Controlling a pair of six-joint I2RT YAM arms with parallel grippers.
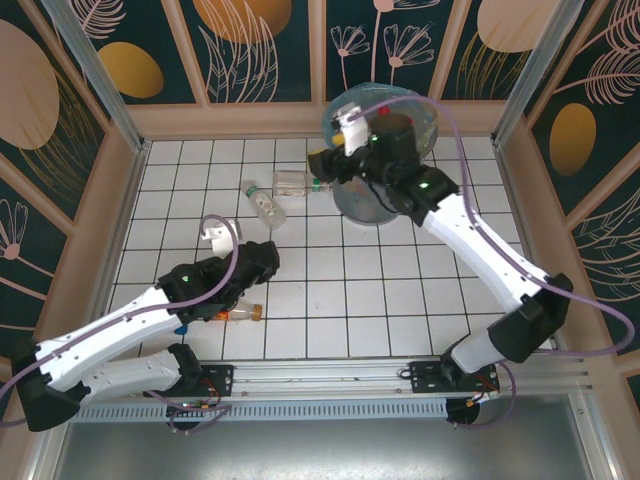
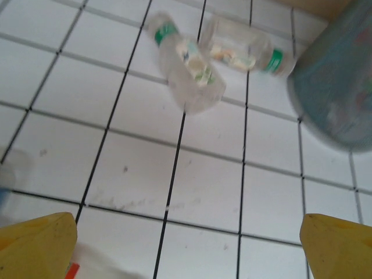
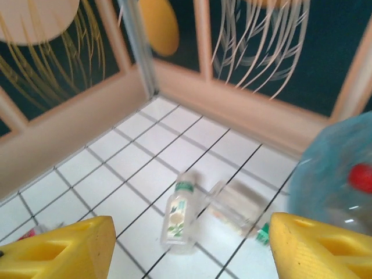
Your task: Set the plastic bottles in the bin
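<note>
The left arm lies low and bent at the elbow, angled forward and rightward, and its left hand (image 1: 221,234) holds its yellow fingers (image 2: 38,244) spread wide and empty. The right arm stretches far forward and leftward, raised, the right hand (image 1: 338,145) parted with nothing between.

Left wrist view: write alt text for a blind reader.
Two clear plastic bottles lie on their sides on a white tiled table, close to the grey-blue bin at the right edge. The left gripper shows yellow fingers wide apart at the bottom corners, holding nothing.
</note>
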